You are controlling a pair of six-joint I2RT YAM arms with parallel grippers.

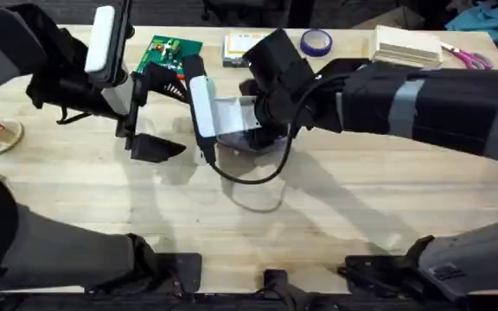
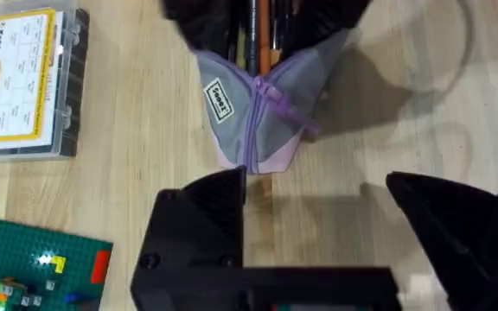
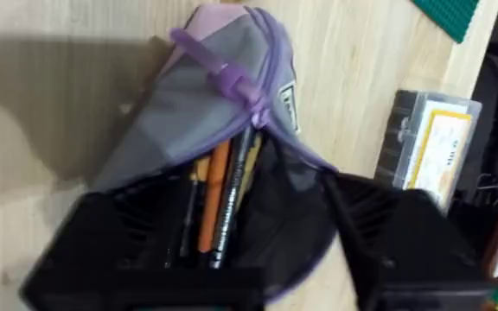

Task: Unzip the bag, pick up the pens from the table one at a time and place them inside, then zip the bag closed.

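The right arm reaches across the tabletop [image 1: 335, 216] toward 9 o'clock, its tool [image 3: 309, 233] at the open mouth of the bag [image 3: 206, 112], fingers spread apart around the opening (whether they touch the fabric I cannot tell). The bag lies near the middle, partly unzipped, with the orange pen [image 3: 214, 194] and a dark pen [image 3: 236, 186] inside. The left arm stretches across toward 3 o'clock, its tool [image 2: 318, 216] released, just beside the bag's closed end.

The bag's [image 3: 206, 121] open mouth is crowded by pens [image 3: 219, 194] and the right gripper [image 3: 292, 250]. Near it, the table [image 1: 335, 216] lies bare; on the far side, a clear box [image 1: 240, 47] and green plate [image 1: 169, 53] stand close.
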